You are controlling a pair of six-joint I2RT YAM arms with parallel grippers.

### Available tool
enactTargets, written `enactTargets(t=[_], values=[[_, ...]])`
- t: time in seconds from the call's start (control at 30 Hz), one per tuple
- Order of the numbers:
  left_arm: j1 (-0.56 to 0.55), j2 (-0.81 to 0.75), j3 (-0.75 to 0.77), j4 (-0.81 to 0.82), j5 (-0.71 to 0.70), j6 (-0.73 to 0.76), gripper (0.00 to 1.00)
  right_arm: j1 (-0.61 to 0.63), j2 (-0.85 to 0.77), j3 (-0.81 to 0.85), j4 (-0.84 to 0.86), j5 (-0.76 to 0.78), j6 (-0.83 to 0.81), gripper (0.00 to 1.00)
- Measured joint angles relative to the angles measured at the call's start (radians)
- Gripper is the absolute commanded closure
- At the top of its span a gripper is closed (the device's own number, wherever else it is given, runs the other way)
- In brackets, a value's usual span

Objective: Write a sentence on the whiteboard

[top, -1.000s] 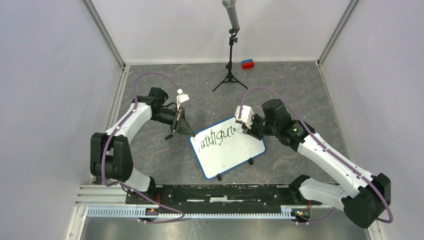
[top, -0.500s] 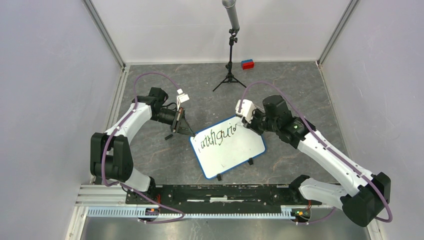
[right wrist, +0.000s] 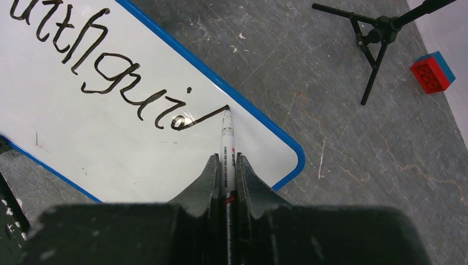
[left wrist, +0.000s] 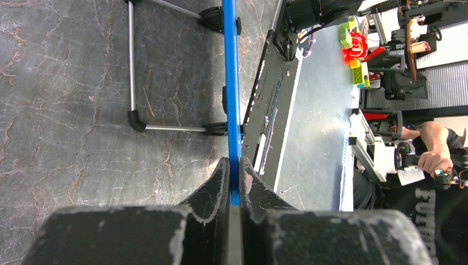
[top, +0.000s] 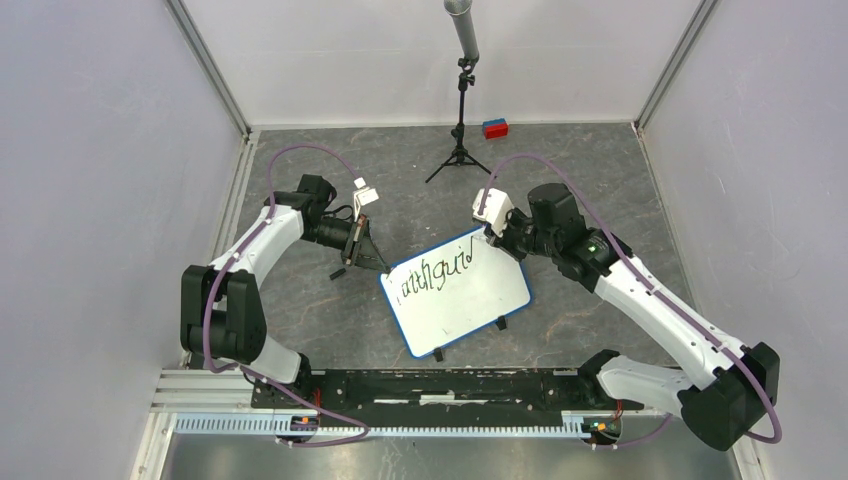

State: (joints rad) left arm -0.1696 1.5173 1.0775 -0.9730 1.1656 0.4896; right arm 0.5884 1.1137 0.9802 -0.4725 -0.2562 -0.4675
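The whiteboard lies tilted on the grey floor, white with a blue rim. Black cursive writing runs along its far edge in one line, reading roughly "faith guid". My left gripper is shut on the board's blue rim at its left corner. My right gripper is shut on a white marker. The marker's tip touches the board at the end of an upstroke near the far right corner.
A black tripod stand stands at the back, seen too in the right wrist view. A red and blue block lies by the back wall. The board's black feet stick out at its near edge.
My right gripper has moved up and to the right along the board, drawing the upstroke of a "d" after "gui". The left arm and the board have not moved.
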Motion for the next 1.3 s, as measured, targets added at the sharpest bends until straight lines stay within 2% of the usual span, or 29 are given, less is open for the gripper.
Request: enactTargets(t=[0.63, 1.3], values=[[0.000, 0.000, 0.000, 0.000, 0.000, 0.005, 0.98, -0.002, -0.059, -0.097, -0.031, -0.084, -0.002, 1.00], [0.000, 0.000, 0.000, -0.002, 0.005, 0.007, 0.97, -0.002, -0.065, -0.060, -0.083, -0.071, -0.009, 1.00]])
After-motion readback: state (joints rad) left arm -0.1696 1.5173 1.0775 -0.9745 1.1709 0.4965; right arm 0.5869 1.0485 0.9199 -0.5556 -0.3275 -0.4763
